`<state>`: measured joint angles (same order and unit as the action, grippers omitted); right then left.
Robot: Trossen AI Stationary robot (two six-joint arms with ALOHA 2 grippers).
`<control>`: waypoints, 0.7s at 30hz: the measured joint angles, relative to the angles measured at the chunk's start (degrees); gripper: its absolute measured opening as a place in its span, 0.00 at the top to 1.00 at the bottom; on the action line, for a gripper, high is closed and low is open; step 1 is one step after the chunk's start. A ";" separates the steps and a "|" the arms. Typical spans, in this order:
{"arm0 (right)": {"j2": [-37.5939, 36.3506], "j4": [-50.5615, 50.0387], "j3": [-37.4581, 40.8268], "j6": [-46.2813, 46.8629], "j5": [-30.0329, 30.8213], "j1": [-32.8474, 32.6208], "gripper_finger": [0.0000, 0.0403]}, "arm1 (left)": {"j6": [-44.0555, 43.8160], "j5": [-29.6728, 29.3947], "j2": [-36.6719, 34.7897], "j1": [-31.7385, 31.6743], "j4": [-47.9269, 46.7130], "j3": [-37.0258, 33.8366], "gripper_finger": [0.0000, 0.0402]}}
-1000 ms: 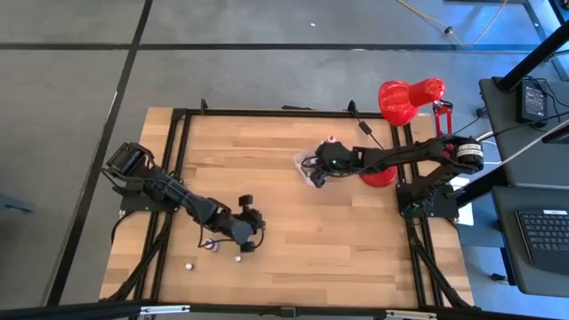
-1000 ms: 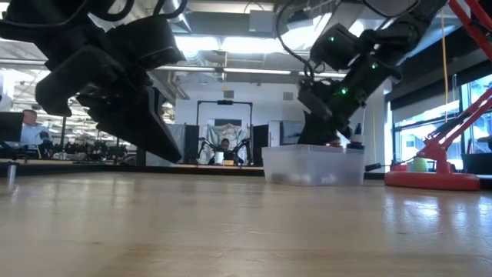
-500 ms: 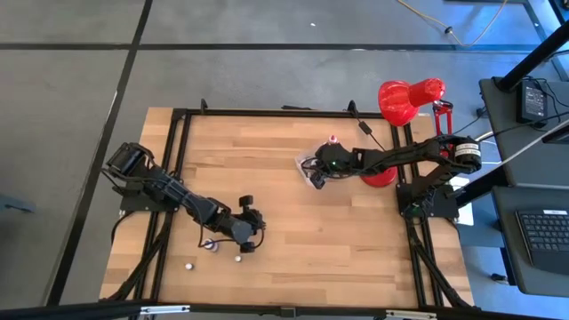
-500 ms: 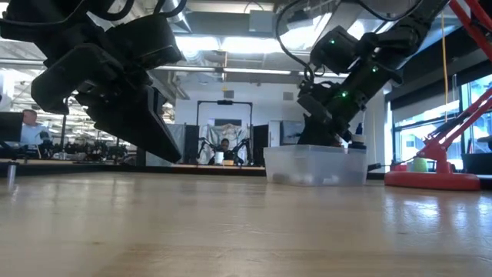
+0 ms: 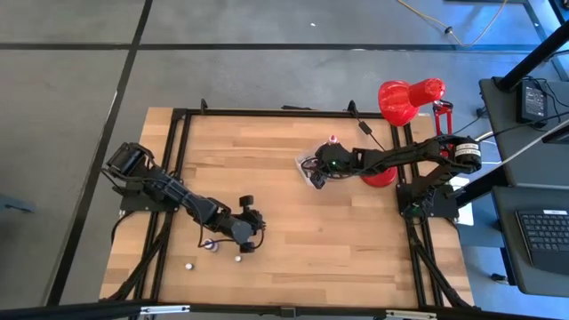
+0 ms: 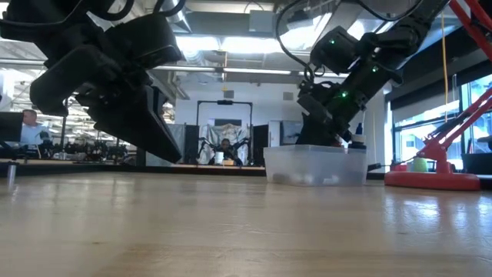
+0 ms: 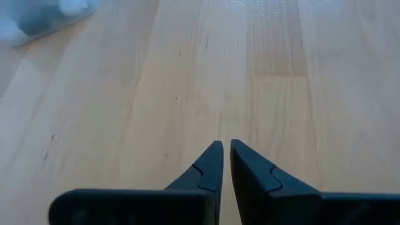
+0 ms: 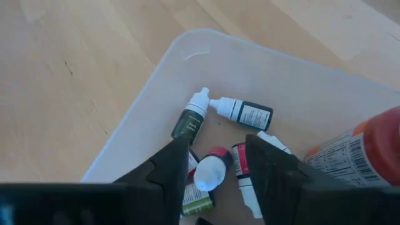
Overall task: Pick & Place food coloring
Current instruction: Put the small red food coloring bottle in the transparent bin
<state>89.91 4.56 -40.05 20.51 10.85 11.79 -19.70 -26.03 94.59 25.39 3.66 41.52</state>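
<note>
The food coloring bottles (image 8: 190,119) lie in a heap inside the clear plastic tub (image 8: 162,56), some dark green, some red, each with a white cap. My right gripper (image 8: 219,159) hangs open above them, its fingers either side of a white-capped bottle (image 8: 209,172) and not touching it. Three more tiny bottles (image 5: 210,244) (image 5: 237,259) (image 5: 189,264) sit on the wood near the table's near-left part. My left gripper (image 5: 251,238) is next to them, just above the table. Its fingers (image 7: 225,150) are shut on nothing.
A larger red bottle with a printed label (image 8: 362,144) is at the tub's side. The red desk lamp (image 5: 400,98) stands with its base (image 5: 378,178) just right of the tub (image 5: 307,164). Bare wood lies between the two arms. People sit in the room behind (image 6: 31,123).
My right gripper has shifted a little over the tub and then held still. The left arm and the loose bottles have not moved.
</note>
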 joint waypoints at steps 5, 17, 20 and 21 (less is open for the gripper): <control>-0.40 -0.35 -1.46 -0.19 -1.47 -0.03 0.56 | 2.73 -1.56 0.00 0.00 0.00 0.00 0.89; -4.09 0.02 -11.26 -11.16 -1.90 -6.60 0.56 | 9.53 -1.18 0.00 0.01 -12.41 8.15 0.65; -4.09 0.01 -11.89 -11.61 -1.90 -8.80 0.56 | 11.46 -2.20 0.00 0.02 -19.37 11.90 0.56; -4.09 -0.04 -11.89 -11.36 -1.90 -9.59 0.56 | 11.49 -2.32 0.00 0.02 -22.22 13.29 0.53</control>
<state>85.82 4.52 -51.94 9.15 8.95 2.20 -8.21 -28.35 94.59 25.41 -18.56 54.80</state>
